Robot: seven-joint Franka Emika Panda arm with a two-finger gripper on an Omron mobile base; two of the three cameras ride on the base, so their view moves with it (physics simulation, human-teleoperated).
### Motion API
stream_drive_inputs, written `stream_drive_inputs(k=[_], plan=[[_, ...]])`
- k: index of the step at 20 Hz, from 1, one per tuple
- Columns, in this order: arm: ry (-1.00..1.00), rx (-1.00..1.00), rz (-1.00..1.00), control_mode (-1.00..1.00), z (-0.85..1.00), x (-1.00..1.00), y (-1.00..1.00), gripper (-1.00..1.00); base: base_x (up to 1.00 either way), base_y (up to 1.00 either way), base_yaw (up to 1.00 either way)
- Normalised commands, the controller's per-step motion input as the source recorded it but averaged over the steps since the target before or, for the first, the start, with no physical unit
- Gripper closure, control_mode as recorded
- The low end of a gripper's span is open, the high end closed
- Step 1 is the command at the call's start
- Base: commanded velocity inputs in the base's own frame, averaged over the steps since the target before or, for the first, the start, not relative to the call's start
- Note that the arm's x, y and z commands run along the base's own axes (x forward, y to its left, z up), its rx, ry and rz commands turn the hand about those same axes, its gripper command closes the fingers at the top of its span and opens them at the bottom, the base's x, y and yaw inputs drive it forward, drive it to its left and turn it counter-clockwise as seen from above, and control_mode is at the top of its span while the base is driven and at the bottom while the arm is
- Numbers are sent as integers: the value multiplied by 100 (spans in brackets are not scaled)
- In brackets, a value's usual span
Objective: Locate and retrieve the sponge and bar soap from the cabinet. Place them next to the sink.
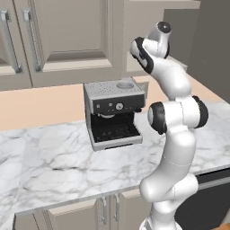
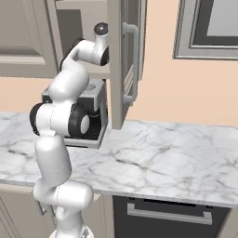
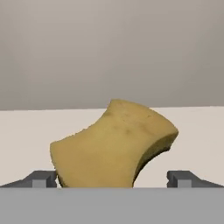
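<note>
Closest in the hand view, the sponge [image 3: 116,146] lies on a pale cabinet shelf [image 3: 26,131], a yellowish-tan block with curved sides, its long axis running from lower left to upper right. It sits between the two dark fingertips [image 3: 41,178] of the tool [image 3: 113,179], whose jaws stand wide apart on either side of it; the left fingertip is just beside the sponge's lower corner, the right one clear of it. The tool is released and grips nothing. Behind the sponge rises the plain grey back wall of the cabinet.

From the left base view, the white arm [image 1: 173,134] reaches up and away toward the cabinet [image 1: 67,40], with its hand end hidden past the wrist. The closed panelled doors carry long metal bar handles [image 1: 31,40]. Under them a grey coffee machine [image 1: 113,114] stands on the marble table [image 1: 45,166], against the peach wall.

From the right base view, one cabinet door [image 2: 122,60] hangs open, seen edge-on, with the arm's wrist at the opening just left of it. A dark oven front [image 2: 167,216] sits below the table edge.
</note>
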Motion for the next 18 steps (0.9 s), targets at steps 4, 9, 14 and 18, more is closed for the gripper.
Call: stream_drive_inputs(k=[4,9,14,18], plan=[[0,5,0,-100,2,13,-4,-100,0,0,0],[0,0,1,-100,-5,8,13,100,0,0,0],[-2,2,1,-100,-10,1,18,100,0,0,0],[-4,3,0,-100,-2,-1,13,100,0,0,0]])
